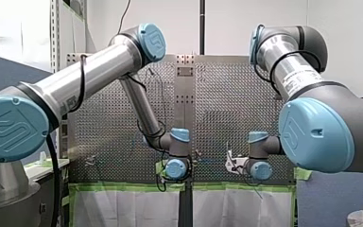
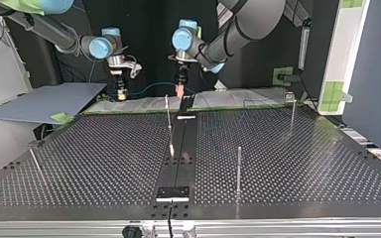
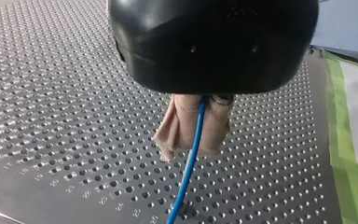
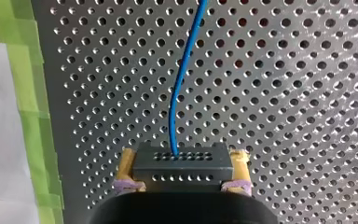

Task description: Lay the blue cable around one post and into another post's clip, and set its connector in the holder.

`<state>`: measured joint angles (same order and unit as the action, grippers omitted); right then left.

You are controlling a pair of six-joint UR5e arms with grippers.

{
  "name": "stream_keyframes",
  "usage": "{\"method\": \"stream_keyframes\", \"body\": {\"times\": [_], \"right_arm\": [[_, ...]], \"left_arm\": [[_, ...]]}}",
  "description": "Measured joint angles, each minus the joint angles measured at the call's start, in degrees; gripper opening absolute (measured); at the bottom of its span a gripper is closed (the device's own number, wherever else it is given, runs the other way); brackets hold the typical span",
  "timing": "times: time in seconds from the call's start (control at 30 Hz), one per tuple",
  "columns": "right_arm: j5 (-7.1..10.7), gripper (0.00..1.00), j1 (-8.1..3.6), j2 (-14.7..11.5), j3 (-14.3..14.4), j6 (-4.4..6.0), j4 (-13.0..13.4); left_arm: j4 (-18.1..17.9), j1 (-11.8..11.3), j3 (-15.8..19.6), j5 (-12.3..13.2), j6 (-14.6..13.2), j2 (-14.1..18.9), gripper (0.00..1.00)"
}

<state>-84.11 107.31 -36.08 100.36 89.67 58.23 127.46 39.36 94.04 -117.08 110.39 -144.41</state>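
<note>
1. Two claws, both loaded. My left gripper (image 3: 198, 128) has its beige pads pinched shut on the blue cable (image 3: 189, 163). The cable runs out past the fingertips, over the perforated table (image 3: 51, 93).
2. My right gripper (image 4: 182, 158) has its yellow pads clamped on either side of the dark connector (image 4: 186, 175). The cable exits the connector's front face and runs ahead, away from the gripper.
3. Top view: both grippers hover at upper centre of frame, near the table's far edge, with my right one left of my left one. The cable spans between them in a shallow up-frame arch, long axis left-right in frame.
4. Key relation: every post sits lower in frame than that span. The centre post (image 2: 167, 111) is just below my left gripper and further from my right. The near post (image 2: 238, 168) is at lower right of centre, the side post (image 2: 292, 111) at right.
5. Judgement: my left arm is nearer, so it leads the wrap. The cable has to swing from crosswise to running down-frame.
6. Can't tell which post carries the clip, or where the holder is. Nothing routed yet.
</note>
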Motion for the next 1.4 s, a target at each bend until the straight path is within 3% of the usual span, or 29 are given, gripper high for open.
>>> {"method": "stream_keyframes", "body": {"times": [0.6, 1.4], "right_arm": [[0.83, 0.00, -0.48, 0.3, -2.5, -0.02, -0.5], [1.12, 0.00, -0.51, 0.6, -3.4, -0.10, -0.9]], "left_arm": [[1.8, -2.5, -3.4, 1.3, 0.2, -0.3, 0.05], [5.8, -4.5, -8.7, 1.2, 1.2, -2.8, 0.05]]}}
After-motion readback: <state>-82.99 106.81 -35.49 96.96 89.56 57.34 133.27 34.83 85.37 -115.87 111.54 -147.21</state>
